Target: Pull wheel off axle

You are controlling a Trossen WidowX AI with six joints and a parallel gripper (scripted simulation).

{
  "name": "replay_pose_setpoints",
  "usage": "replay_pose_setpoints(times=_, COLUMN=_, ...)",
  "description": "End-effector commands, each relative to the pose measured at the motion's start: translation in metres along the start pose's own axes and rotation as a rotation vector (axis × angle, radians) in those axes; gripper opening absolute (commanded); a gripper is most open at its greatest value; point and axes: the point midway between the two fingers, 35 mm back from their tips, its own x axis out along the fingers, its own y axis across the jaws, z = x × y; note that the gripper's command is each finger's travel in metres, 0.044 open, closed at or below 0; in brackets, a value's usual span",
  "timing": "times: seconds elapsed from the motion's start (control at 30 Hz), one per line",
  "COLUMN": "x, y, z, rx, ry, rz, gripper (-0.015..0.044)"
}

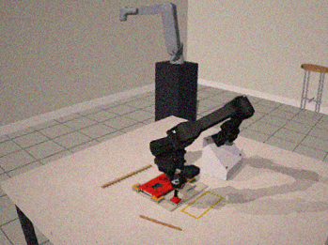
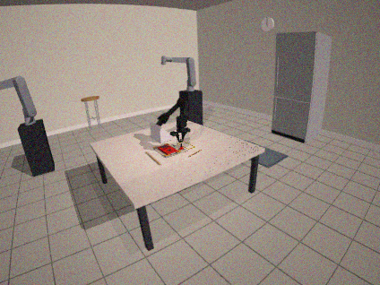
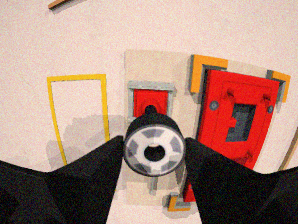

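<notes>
Half done imo, pinching the wheel (image 1: 177,181) (image 3: 166,164) in the tool (image 1: 176,179) (image 2: 181,139) (image 3: 153,143); just gotta swing toward 10 o'clock in wrist view for the marked area (image 1: 193,201) (image 2: 193,146) (image 3: 91,77).

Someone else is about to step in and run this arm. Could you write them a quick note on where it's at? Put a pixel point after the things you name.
Gripper (image 1: 176,181) (image 2: 180,140) (image 3: 153,143): shut on the wheel (image 3: 132,159), which it holds above the board (image 3: 141,65).
Axle (image 3: 150,108): upright on its red base (image 3: 141,96); it shows just past the wheel's edge in the wrist view.
Marked area: the yellow outline (image 1: 198,217) (image 3: 106,100) beside the board.
Done: wheel gripped and, it appears, off the axle.
Left: carry it over the outline, set it down inside, open, back away touching nothing.
</notes>
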Motion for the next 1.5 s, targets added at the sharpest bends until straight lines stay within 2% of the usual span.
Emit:
replay_pose_setpoints(times=0.0, x=-0.020, y=0.000, z=0.000, rx=-0.013, ry=-0.012, rz=-0.008, gripper=0.0000)
replay_pose_setpoints(times=0.13, x=-0.012, y=0.001, z=-0.001, rx=0.001, ry=-0.010, rz=-0.001, gripper=0.0000)
replay_pose_setpoints(times=0.97, x=-0.018, y=0.093, z=-0.058, rx=-0.010, ry=-0.009, rz=-0.003, gripper=0.0000)
replay_pose_setpoints(times=1.47, x=0.002, y=0.097, z=-0.062, rx=-0.010, ry=-0.009, rz=-0.002, gripper=0.0000)
